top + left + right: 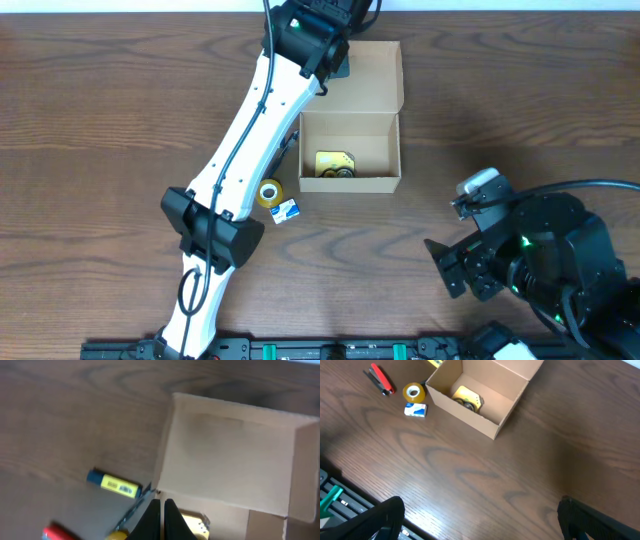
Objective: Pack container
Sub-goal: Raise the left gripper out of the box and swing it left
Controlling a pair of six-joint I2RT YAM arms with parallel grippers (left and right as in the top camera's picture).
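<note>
The container (350,183) is a tan cardboard box, open, its flap lid (377,70) laid back toward the far side. A yellow item (335,165) lies inside. My left gripper (328,58) hovers over the lid's left edge. In the left wrist view its fingers (163,511) are pressed shut with nothing between them, above the lid (230,455) and the yellow item (194,523). My right gripper (487,525) is wide open and empty, high over bare table, well short of the box (470,412). It sits at the near right in the overhead view (447,265).
A yellow tape roll (269,192) and a small blue-white item (287,210) lie left of the box. A yellow highlighter (113,484) and a red tool (381,380) lie further left, under my left arm (240,150).
</note>
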